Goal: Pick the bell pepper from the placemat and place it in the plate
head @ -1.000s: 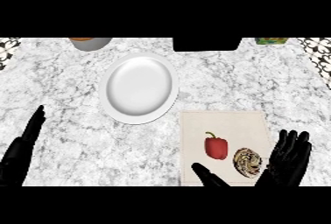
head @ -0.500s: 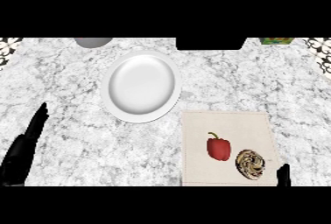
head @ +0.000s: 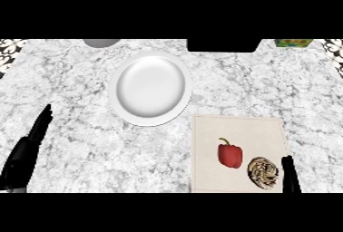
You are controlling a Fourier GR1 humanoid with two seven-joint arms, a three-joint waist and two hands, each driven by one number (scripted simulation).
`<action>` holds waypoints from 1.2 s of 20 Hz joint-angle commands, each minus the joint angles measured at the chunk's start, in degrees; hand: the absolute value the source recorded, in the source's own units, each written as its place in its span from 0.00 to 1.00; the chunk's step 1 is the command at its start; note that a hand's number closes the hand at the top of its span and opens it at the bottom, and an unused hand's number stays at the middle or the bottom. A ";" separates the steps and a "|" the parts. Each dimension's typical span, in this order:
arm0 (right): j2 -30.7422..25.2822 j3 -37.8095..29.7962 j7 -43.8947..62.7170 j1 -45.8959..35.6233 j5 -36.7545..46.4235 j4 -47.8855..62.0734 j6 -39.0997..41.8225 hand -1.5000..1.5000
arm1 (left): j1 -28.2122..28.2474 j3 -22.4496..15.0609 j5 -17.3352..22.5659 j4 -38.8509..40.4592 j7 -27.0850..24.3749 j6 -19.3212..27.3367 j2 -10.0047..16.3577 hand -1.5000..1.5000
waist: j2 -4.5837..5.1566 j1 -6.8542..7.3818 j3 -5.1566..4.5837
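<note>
A red bell pepper (head: 230,153) with a green stem lies on the beige placemat (head: 237,131) at the lower right of the counter. The white plate (head: 151,88) sits up and to the left of the placemat, with nothing on it. My left hand (head: 25,154) stands at the left edge, fingers straight and pointing up, holding nothing. Of my right hand (head: 290,174) only a narrow sliver of fingers shows at the placemat's lower right corner, well right of the pepper and apart from it.
A brown patterned round object (head: 262,172) lies on the placemat just right of the pepper, close to my right hand. A grey bowl (head: 102,42) and a green box (head: 292,43) sit along the far edge of the counter.
My right hand has dropped back toward the lower edge, from beside the round object to a sliver at the corner. The left hand has hardly moved.
</note>
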 commanded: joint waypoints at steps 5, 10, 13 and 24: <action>2.47 -5.51 17.39 -14.90 2.07 3.72 22.31 0.00 | 0.03 -0.33 -0.67 -2.51 2.77 -0.58 -0.49 0.50 | -0.27 0.26 0.25; 2.17 -10.31 21.72 -23.04 -3.63 3.80 33.46 0.00 | -1.41 1.24 -1.21 0.87 1.14 -1.55 -0.83 0.50 | -0.47 -0.57 0.27; 2.51 -13.60 19.68 -27.56 -6.90 10.27 32.04 0.00 | -0.82 1.79 -1.32 -2.30 3.52 -2.25 -1.35 0.50 | -0.53 -0.55 0.29; 0.63 -13.41 16.06 -24.65 -10.20 14.60 32.67 0.00 | -2.18 3.22 -4.81 -2.32 5.13 -2.66 -5.08 0.50 | -0.57 -0.87 0.28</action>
